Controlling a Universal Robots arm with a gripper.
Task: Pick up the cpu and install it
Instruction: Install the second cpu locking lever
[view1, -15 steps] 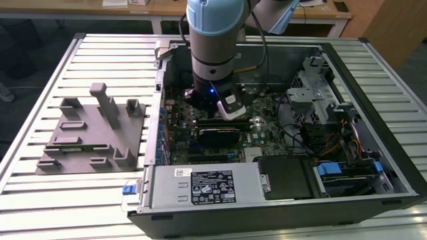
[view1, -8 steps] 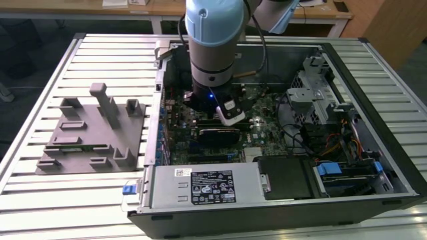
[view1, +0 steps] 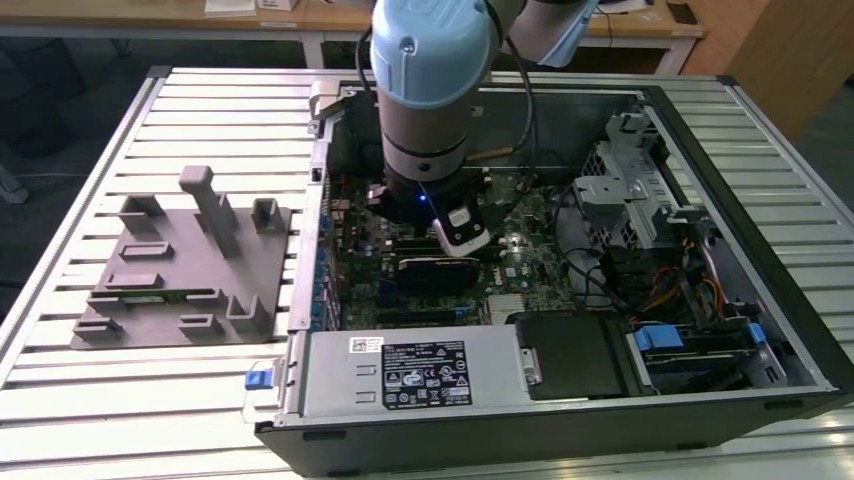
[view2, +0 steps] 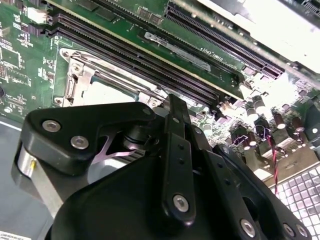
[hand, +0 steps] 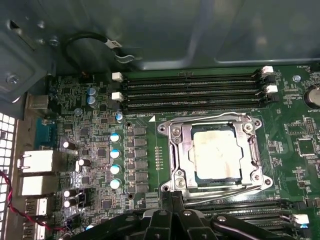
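A: One cpu (hand: 217, 152) noted, lying flat in the motherboard socket (hand: 216, 150) in the first wrist view, silvery top up, metal frame around it. Board sits inside the open computer case (view1: 747, 180), which stands on the slatted counter (view1: 227, 110).

B: Gripper (view1: 461, 232) status?

A: Low over the middle of the board in the exterior view. Its fingers are closed.

B: Handling judgement?

A: Light, stiff, thin plate. Smooth top likely slippery; underside contacts fragile. Best taken by two opposite edges, kept level, little squeeze. The frame crowds those edges, so clearance looks tight.
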